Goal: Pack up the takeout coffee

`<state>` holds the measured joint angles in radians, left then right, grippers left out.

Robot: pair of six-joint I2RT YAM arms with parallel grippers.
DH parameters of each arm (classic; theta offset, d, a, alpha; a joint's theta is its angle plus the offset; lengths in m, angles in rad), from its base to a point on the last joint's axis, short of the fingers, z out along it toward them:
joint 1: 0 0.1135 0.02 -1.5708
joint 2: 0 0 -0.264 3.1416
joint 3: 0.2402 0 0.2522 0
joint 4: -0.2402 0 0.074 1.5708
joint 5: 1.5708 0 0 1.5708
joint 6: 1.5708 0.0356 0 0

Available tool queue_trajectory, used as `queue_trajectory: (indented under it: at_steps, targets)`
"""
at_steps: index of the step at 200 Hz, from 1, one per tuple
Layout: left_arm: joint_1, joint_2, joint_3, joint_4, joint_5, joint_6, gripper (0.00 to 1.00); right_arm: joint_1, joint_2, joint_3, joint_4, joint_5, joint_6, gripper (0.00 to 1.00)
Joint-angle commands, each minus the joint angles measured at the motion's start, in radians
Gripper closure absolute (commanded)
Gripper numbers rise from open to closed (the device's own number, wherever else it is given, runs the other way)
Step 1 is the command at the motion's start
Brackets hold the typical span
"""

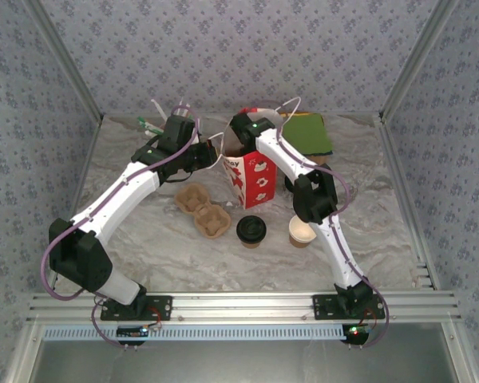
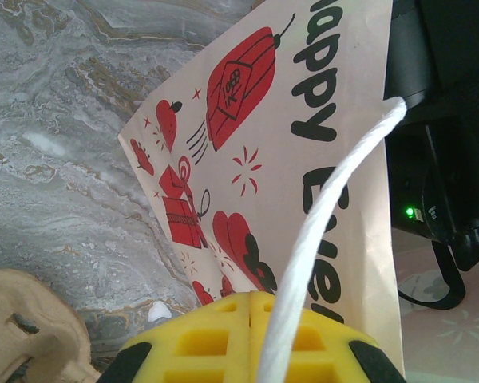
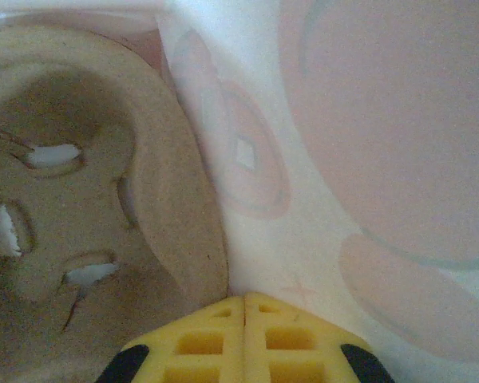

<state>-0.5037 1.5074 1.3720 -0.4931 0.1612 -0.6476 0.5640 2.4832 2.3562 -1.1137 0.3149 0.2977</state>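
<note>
While upright, coffee [image 1: 251, 230] apart from jaws

Paper bag [image 2: 247, 159] lettering is running off the left wrist view's edges, only 2 partial words showing. Brown pulp shape [image 3: 88, 199] is getting cropped at the right wrist view's left edge, surface beside it blurring out.

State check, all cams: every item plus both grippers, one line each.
takeout coffee: lidded, upright on the table, outside the bag.
lidless cup: open, upright on the table.
paper bag: standing, mouth open.
bag handle: pinched, pulled taut.
left gripper: shut on bag handle.
right gripper: shut, inside the bag; grip unclear.
bagged carrier: inside the bag, no cup visible.
table carrier: empty.
</note>
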Motion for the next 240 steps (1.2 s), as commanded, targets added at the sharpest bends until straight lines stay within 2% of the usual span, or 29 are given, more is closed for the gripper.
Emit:
queue_trajectory:
  at_steps: [1,104,240]
  targets:
    - [0.007,0.006,0.030,-0.033,0.010,0.015,1.00,0.007,0.008,-0.035,-0.041,-0.031,0.006,1.00]
    - [0.007,0.004,0.032,-0.033,0.014,0.014,1.00,0.000,0.014,-0.040,-0.044,-0.035,0.001,1.00]
    - [0.005,0.008,0.026,-0.032,0.012,0.012,1.00,0.034,-0.064,0.033,-0.075,-0.027,-0.005,1.00]
